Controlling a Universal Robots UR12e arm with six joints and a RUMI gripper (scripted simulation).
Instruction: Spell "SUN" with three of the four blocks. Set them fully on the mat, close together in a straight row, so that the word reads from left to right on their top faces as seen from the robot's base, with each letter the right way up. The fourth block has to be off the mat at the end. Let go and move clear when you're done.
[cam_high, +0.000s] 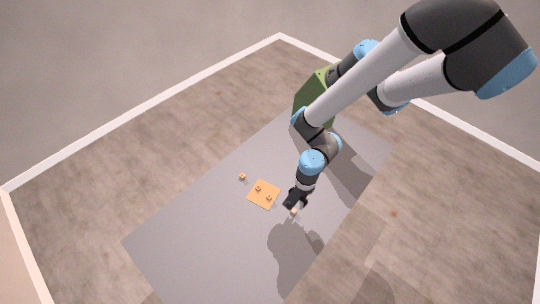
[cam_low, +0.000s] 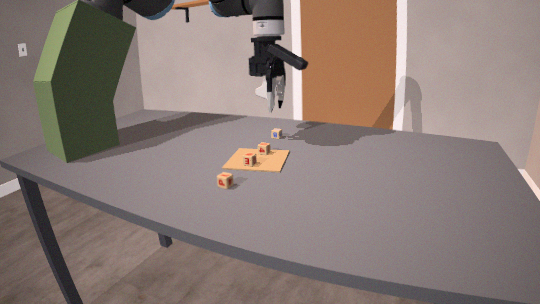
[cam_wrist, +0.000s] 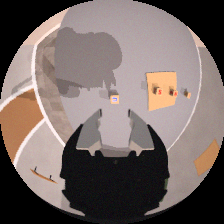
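The blue-lettered block (cam_low: 276, 133) sits alone on the grey table (cam_low: 400, 210), just off the far edge of the orange mat (cam_low: 272, 165), with no neighbour touching it. From the wrist view that block (cam_wrist: 114, 99) lies dead ahead of the fingers, centred between them but still well below. The gripper (cam_low: 275, 97) hangs high above it, fingers pointing straight down, drawn partway together and pinching nothing. My read: it's lining up a straight descent onto this block. On the mat, 2 red-lettered blocks (cam_low: 249, 159) (cam_low: 263, 148) stand close together. A 4th block (cam_low: 225, 180) waits on the table off the mat's near side. Which letters they carry is too small to tell.
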